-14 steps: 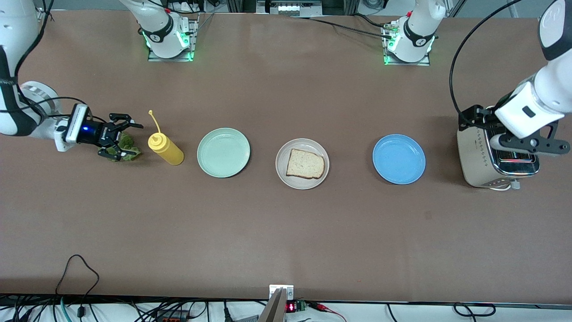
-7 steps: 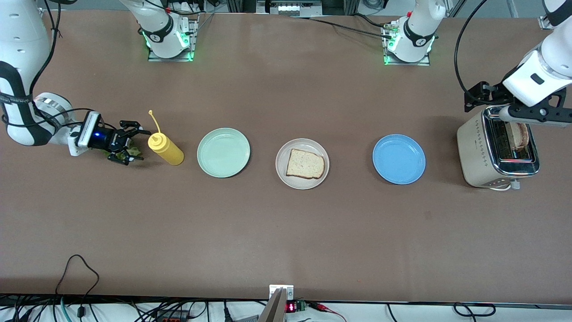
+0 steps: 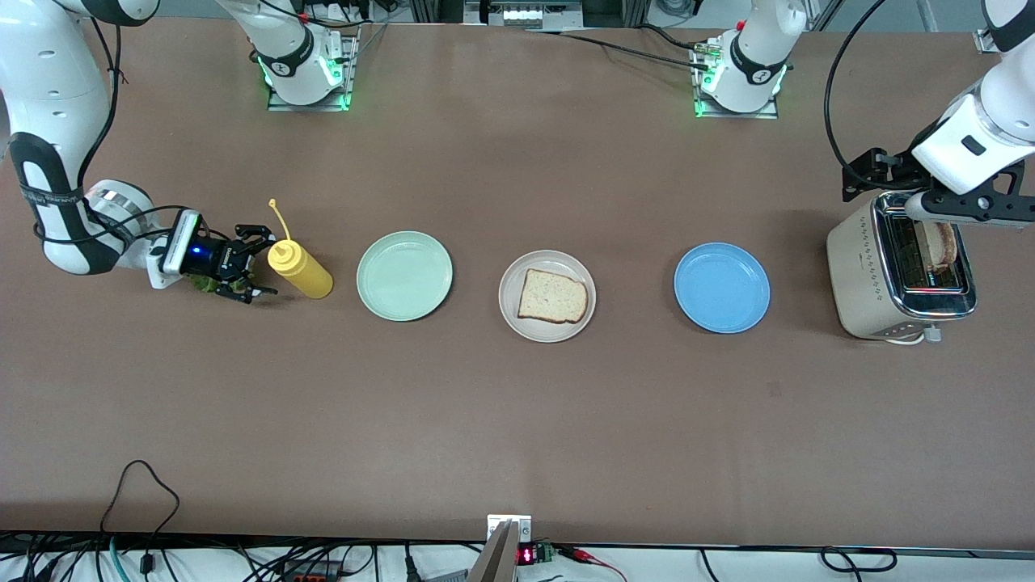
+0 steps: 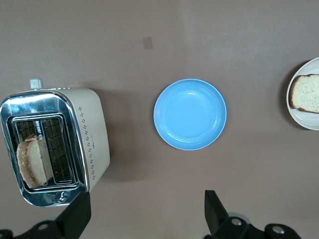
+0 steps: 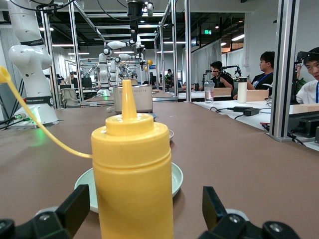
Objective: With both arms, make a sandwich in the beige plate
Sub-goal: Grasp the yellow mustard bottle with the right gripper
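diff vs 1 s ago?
Right gripper, open, slid low along the table over the lettuce toward the mustard bottle. Left gripper, open, moved back from over the toaster, uncovering the bread slice in its slot. Plates and the plated bread unmoved.

Brown table (image 3: 517, 420), lettuce leaf (image 3: 202, 283), yellow squeeze bottle (image 3: 301, 271), mint-green plate (image 3: 404, 276), beige plate (image 3: 509, 311), blue plate (image 3: 722, 288), toaster (image 3: 865, 283)

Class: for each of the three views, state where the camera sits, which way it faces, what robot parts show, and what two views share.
Front view: high across the table, facing both arms and their bases.
Left wrist view: looks straight down on toaster and blue plate; open finger tips show.
Right wrist view: low, level along the table, at the mustard bottle; open finger tips show.
Shared: front and left wrist views show the bread on the beige plate.
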You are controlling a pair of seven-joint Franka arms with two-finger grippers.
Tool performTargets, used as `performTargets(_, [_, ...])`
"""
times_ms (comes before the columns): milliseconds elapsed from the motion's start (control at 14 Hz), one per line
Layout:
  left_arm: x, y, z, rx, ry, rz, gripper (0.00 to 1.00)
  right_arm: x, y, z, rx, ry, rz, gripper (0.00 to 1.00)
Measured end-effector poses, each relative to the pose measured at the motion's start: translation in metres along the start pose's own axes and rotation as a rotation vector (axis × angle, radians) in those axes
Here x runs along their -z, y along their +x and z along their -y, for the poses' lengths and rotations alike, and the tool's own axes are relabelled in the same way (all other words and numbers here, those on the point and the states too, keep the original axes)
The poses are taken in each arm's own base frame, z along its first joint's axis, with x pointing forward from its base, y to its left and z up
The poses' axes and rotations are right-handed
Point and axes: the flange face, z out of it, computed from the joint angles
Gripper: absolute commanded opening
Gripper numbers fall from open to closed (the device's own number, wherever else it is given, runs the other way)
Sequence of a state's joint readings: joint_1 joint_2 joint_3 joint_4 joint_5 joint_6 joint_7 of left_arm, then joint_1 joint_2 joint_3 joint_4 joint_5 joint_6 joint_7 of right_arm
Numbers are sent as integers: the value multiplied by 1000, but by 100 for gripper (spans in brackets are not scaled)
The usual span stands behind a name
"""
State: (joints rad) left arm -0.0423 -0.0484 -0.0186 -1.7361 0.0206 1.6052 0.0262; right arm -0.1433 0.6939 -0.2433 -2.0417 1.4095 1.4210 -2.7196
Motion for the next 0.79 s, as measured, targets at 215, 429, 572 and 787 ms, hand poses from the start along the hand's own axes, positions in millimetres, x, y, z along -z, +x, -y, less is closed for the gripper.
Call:
performTargets(215, [6,-1,-9,-16,2,-12,100,-12,-3,-1,2,2,-12,100])
performTargets(429, [8,-2,-9,-15,3,-16,100,-19,-7,0,-1,12,-13,100])
performTargets(572, [8,-2,-7,-12,2,-16,100,-22,-9,0,-1,11,-16,100])
performTargets(787, [8,-2,-6,-11,2,-15,100,-30,-7,-2,4,15,-21,100])
